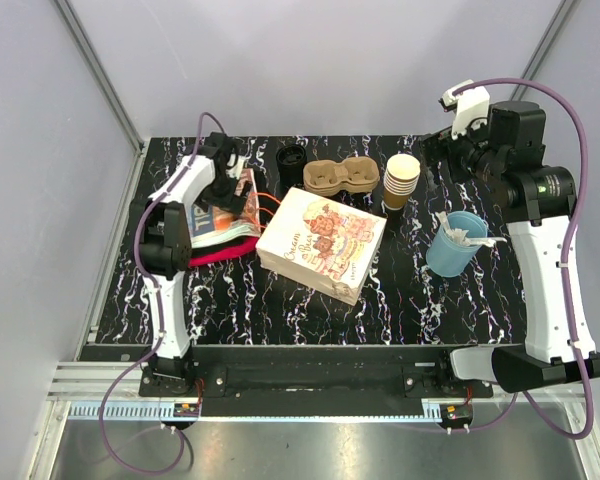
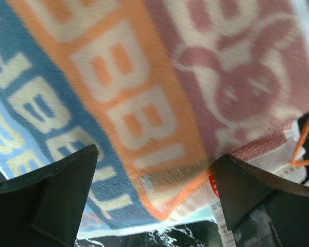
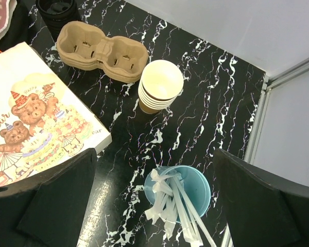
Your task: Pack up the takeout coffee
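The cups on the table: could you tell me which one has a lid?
The takeout coffee left of the cup carrier: it has a black lid, whereas the stacked paper cups and the light blue cup stand open.

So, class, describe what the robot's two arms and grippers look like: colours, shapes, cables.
The left arm and right arm share white shell links with black joints. A purple cable loops along each. Each gripper's fingers are plain matte black wedges; no markings are legible.
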You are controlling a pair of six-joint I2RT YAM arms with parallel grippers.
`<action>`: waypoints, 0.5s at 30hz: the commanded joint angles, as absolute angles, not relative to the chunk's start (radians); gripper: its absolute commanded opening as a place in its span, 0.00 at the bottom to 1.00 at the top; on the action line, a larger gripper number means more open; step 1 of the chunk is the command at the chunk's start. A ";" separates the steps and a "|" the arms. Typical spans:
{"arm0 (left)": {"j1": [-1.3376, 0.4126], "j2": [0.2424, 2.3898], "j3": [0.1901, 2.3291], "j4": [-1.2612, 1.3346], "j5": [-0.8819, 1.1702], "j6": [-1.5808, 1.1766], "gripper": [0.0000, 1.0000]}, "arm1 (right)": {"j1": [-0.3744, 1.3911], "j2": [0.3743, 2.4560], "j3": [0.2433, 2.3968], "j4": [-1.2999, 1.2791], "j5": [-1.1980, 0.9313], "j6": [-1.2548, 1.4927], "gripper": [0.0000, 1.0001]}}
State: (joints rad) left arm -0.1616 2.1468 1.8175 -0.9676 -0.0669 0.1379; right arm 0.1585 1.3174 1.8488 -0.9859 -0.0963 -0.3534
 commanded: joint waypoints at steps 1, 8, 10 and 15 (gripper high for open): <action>-0.082 2.195 1.890 -0.969 -0.132 0.120 0.99 | 0.169 1.289 1.842 -0.974 -0.094 -0.359 1.00; -0.002 2.272 2.046 -1.008 -0.158 0.112 0.99 | 0.172 1.284 1.838 -0.973 -0.094 -0.359 1.00; 0.017 2.263 2.068 -1.012 -0.094 0.110 0.99 | 0.173 1.281 1.836 -0.973 -0.092 -0.356 1.00; 0.017 2.099 1.997 -0.948 0.050 0.133 0.99 | 0.173 1.278 1.833 -0.971 -0.087 -0.356 1.00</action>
State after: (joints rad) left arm 0.0193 2.2559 2.0129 -0.9981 -0.0631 0.1207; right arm 0.1638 1.3071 1.8366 -0.9859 -0.0959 -0.3538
